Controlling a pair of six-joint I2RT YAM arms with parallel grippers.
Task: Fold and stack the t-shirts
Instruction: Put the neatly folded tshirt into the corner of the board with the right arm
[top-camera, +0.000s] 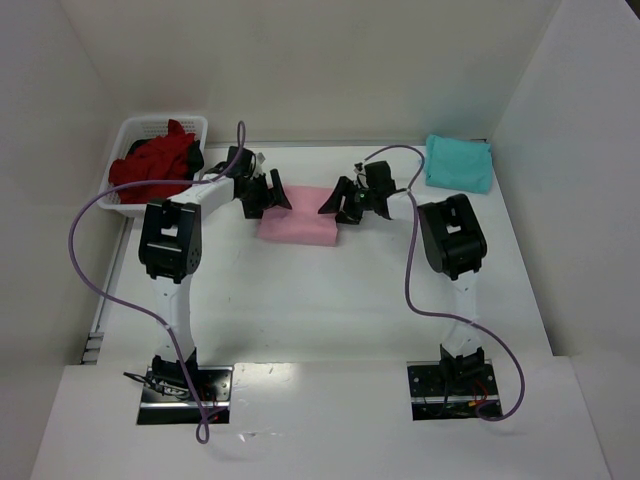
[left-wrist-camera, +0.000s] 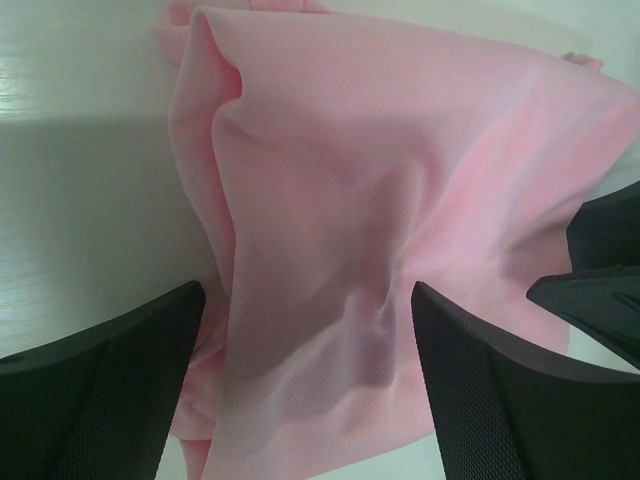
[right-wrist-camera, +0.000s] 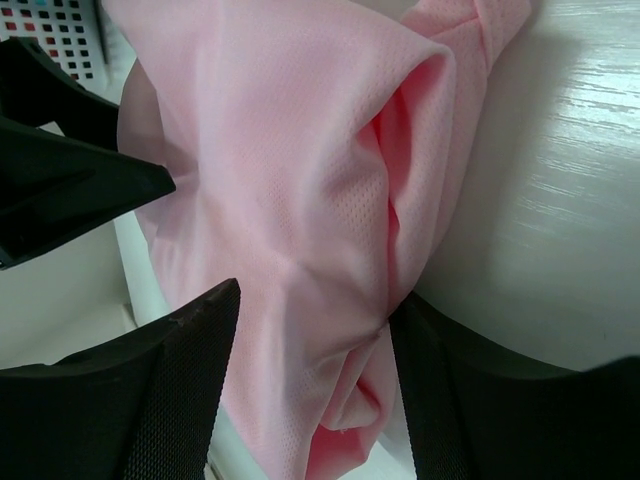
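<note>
At the far left a white basket (top-camera: 128, 128) holds the dark red t-shirts (top-camera: 155, 165), crumpled and not yet folded. They are no danger now.

The left hand (top-camera: 262, 193) hangs over the left end of the pink t-shirt (top-camera: 300, 225), which lies folded into a rectangle in the middle of the worktop (top-camera: 330, 300), towards the far side. Its fingers (left-wrist-camera: 120, 370) stand wide apart and grip nothing; the cloth lies under the gap between them. The right hand (top-camera: 352, 203) is at the right end of the same shirt. A thick fold fills the gap between its fingers (right-wrist-camera: 150, 390) and touches both, but I cannot tell if they really pinch it.

I think the main risk is a pull from one side only. If the right hand lifts while the left end is free, the whole shirt may slide after it, or the layers may open. A pinch on the top layer alone could also slip out. The two hands are near each other, so a careless move inward could make them knock together.

At the far right the teal t-shirt (top-camera: 458, 163) lies folded, well apart from all this.

The worktop is white, smooth and a little glossy, so cloth probably slides easily on it. Plain pale walls close the place on the left, far and right sides.
</note>
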